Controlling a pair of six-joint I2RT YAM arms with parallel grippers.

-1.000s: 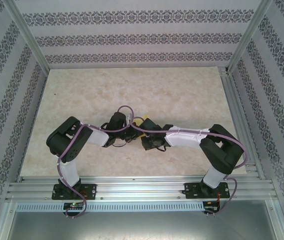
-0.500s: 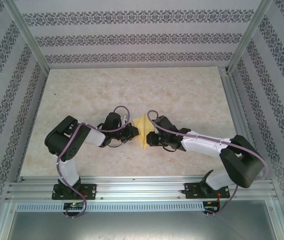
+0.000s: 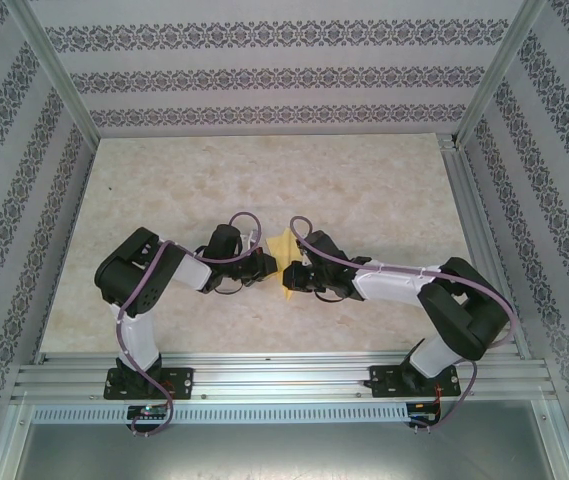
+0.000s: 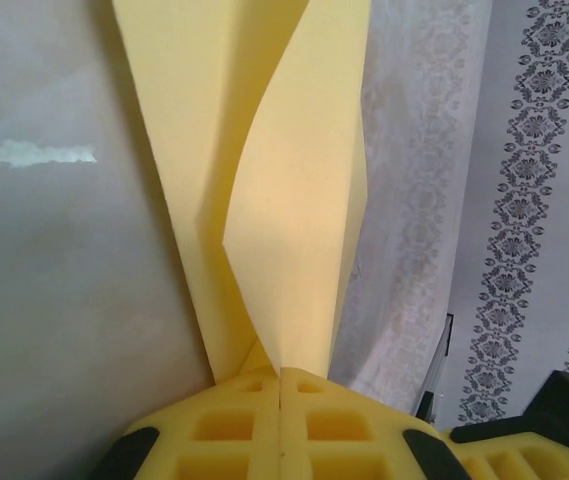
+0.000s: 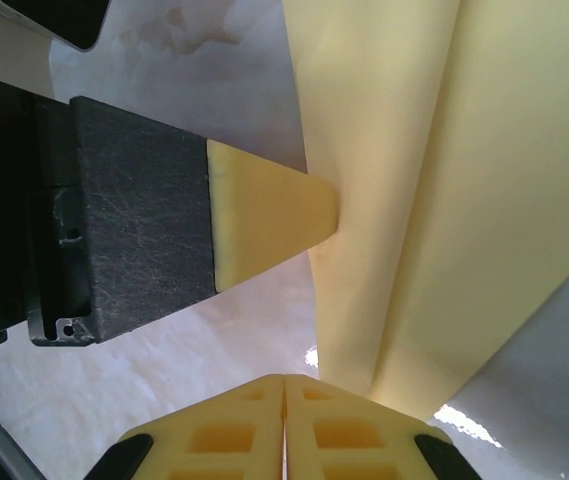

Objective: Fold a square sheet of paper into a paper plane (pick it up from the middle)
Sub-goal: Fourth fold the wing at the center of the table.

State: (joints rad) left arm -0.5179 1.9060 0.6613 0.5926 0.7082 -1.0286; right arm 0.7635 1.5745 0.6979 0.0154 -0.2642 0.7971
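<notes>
Left arm comes in from the left of the paper plane, elbow folded back, forearm pointing at the plane. Left gripper is at the plane's left edge. Seen from the left wrist, its pads are pressed together and pinch the plane's folded layers where they narrow. From the right wrist, a left fingertip touches the plane's edge.

Right arm reaches in from the right of the plane, elbow raised. Right gripper is against the plane's right side with its fingers pressed together. The paper runs just beside them; can't tell whether any of it is caught.

The plane sits between the two grippers, its tip poking out below them.

Versus half a second ago, the right elbow is pulled in and up, the right fingers have closed, and the right gripper covers more of the plane. The left arm has barely moved.
</notes>
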